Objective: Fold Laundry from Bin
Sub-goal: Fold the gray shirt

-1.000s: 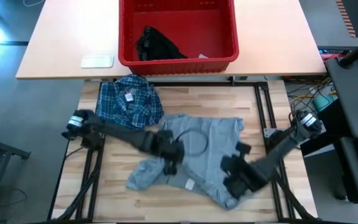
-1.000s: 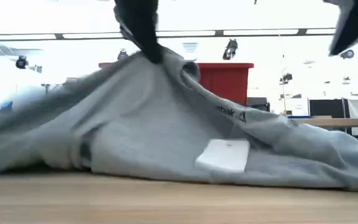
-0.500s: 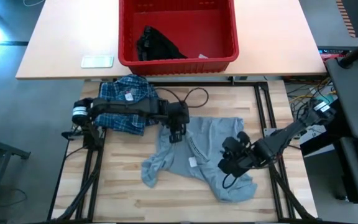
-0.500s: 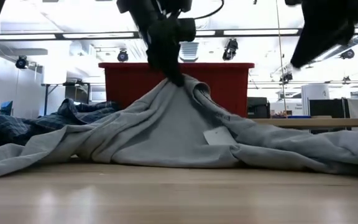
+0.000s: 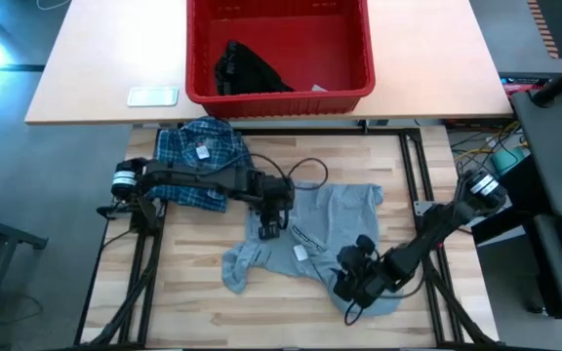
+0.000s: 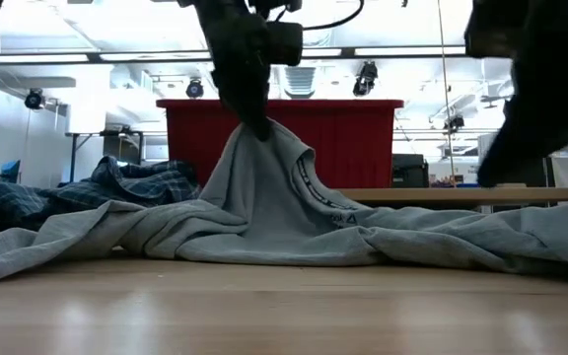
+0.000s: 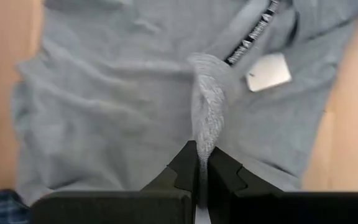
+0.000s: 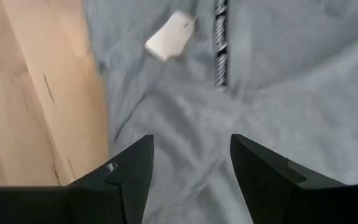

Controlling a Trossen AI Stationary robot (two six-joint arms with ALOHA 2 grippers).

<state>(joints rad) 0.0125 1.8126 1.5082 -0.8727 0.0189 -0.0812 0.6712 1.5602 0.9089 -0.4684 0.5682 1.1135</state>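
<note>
Right gripper [image 8: 188, 165] has spread, releasing grey T-shirt [image 5: 325, 229]; left gripper [image 7: 197, 163] still pinches it.

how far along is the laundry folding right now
Out of the bin: the plaid shirt, lying crumpled, and the grey T-shirt. In hand: the left claw pinches a fold of the T-shirt; the right claw hovers open above it. Left: the black garment sits in the bin; nothing looks folded.

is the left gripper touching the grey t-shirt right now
Touching. In the left wrist view the left gripper is shut on a pinched ridge of the grey T-shirt; the low view shows the cloth tented up from the table under it.
</note>
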